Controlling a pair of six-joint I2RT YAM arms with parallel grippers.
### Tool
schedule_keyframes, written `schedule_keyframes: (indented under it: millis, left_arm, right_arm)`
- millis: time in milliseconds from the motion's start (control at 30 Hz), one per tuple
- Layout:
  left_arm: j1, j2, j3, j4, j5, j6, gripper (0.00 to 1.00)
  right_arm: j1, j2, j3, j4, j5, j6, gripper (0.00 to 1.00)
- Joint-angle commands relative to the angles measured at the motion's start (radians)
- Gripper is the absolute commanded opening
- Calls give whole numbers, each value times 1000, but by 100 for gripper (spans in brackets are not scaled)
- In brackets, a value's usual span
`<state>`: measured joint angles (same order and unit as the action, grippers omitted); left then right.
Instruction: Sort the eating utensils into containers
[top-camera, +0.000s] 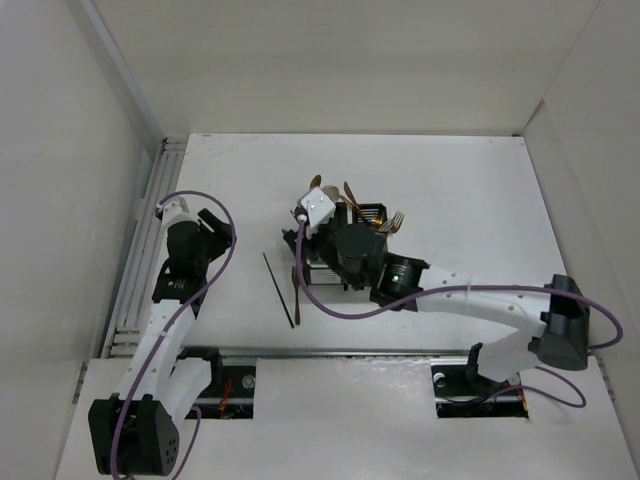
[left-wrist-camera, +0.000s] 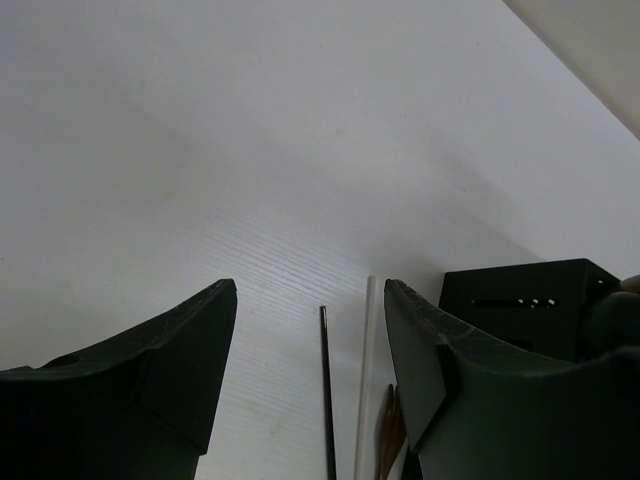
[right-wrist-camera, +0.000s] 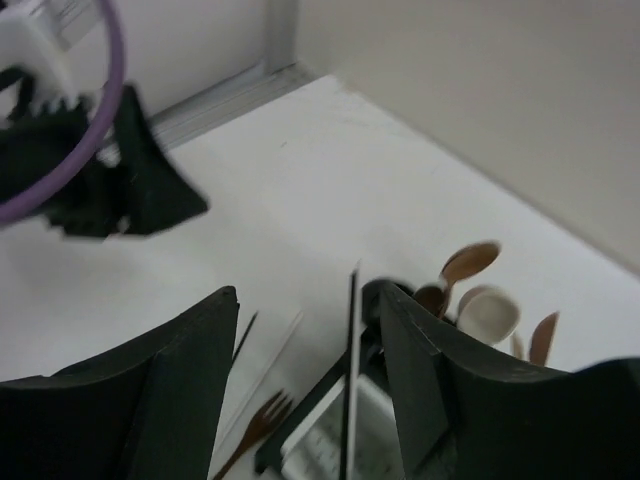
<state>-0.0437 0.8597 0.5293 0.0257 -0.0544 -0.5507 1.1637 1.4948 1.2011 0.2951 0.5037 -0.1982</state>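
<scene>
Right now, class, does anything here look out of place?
Yes. A thin black chopstick, a pale chopstick and a copper fork lie loose on the white table beside the black-and-white slatted caddy, unsorted.

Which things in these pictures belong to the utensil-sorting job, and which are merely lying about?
Job: containers; spoons standing in them; black chopstick, white chopstick and copper fork on the table.
Lying about: purple cables; rail along the table's left edge.

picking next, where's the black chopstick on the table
Top view: the black chopstick lies flat on the table, just left of the caddy, centre-left of the frame.
</scene>
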Motion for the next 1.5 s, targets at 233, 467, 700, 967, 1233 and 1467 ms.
schedule_keyframes:
  millis: [233, 467, 700, 967, 1233, 1467]
  left_arm:
    - [-61, -77, -49, 5, -103, 1, 59]
    - [-125, -99, -68, 33, -116, 11, 59]
    - [-143, -131, -77, 33, -125, 11, 60]
    - [-153, -171, -95, 23, -134, 11, 60]
    - [-153, -171, -95, 23, -134, 11, 61]
    - [-153, -171, -95, 23, -134, 11, 61]
  right_arm:
    - [142, 97, -20, -678, -154, 597, 53]
    - [192, 280, 101, -746, -137, 686, 41]
    - [192, 400, 141, -743, -82, 740, 42]
    - [172, 418, 129, -734, -71, 795, 43]
    - [146, 446, 118, -671, -83, 764, 42]
    - [137, 489, 127, -662, -102, 753, 37]
